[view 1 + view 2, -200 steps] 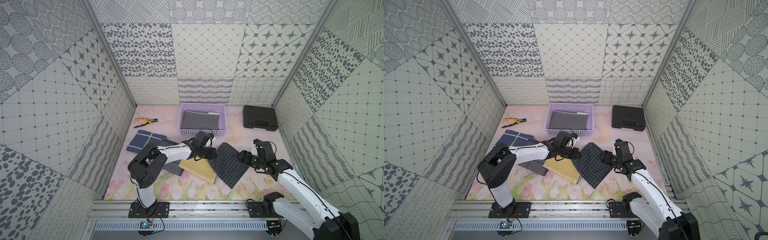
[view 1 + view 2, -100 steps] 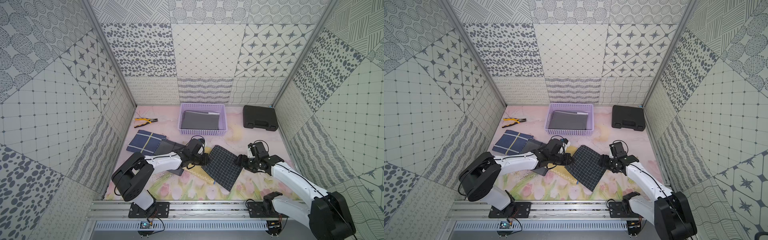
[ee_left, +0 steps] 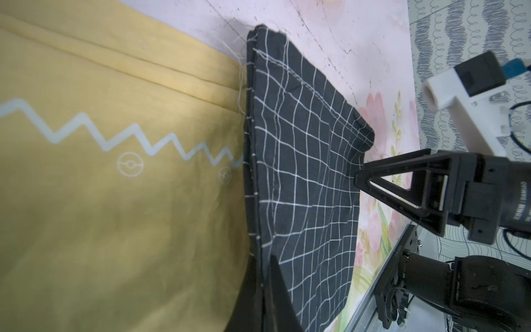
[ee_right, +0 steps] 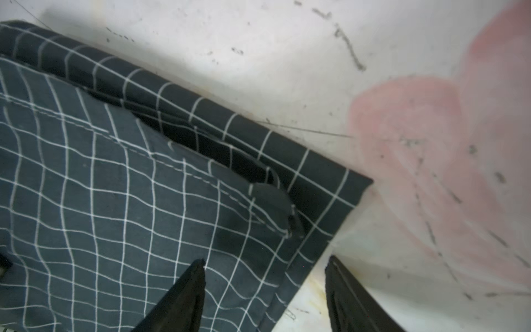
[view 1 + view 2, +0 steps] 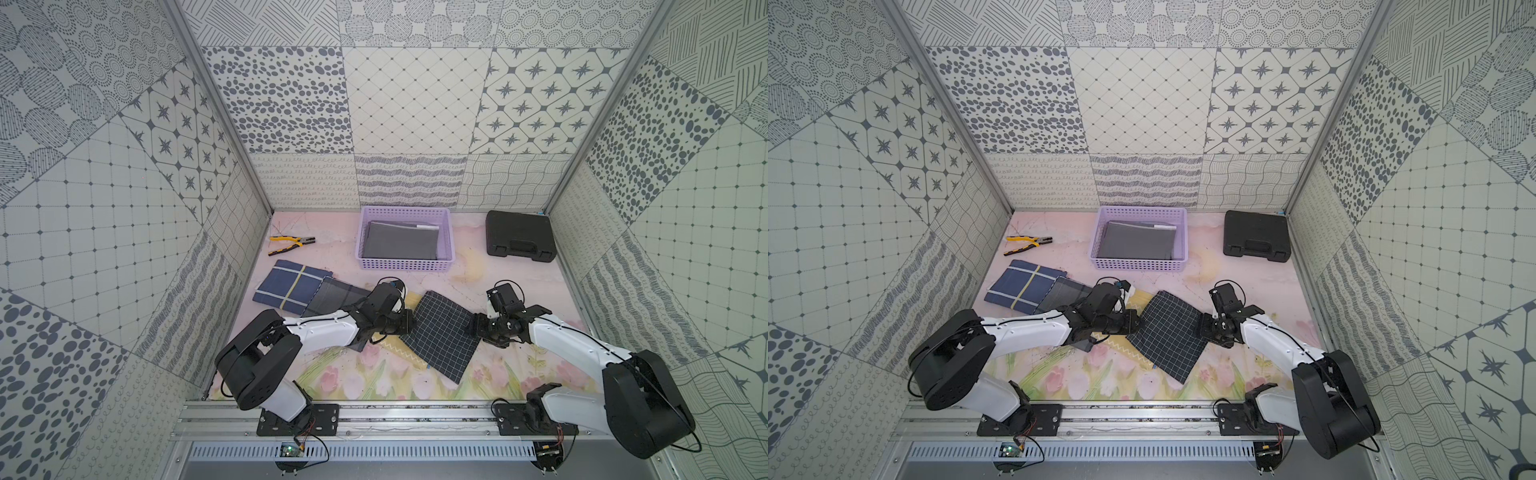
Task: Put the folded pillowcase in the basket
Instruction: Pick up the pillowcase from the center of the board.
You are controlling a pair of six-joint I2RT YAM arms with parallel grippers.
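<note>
Top views, both: hard to make out the tips of the left gripper (image 5: 409, 326) and the right gripper (image 5: 478, 330), small and black against dark cloth, so cannot tell from up there how the jaws stand. Left wrist view: cut off low down, just two black points pressed together on the edge of the pillowcase (image 3: 301, 172), pinching its seam. Right wrist view: cut off too, just two fingertips (image 4: 186, 296), spread wide apart, one over the cloth and one over the bare table (image 4: 287, 72), holding nothing, a corner of the cloth between them. Dark, nearly black, with thin white lines making squares; folded flat, peeling open a little at one corner. Lying on the table between the two arms, partly on top of a yellow cloth (image 3: 115, 201) with a white zigzag. Well in front of the basket (image 5: 405, 264), not in it. Lilac with little holes, at the back, with a grey folded cloth (image 5: 401, 245) inside. Only from up high: basket and both arms together. Only from the wrists: stitches, loose threads.
</note>
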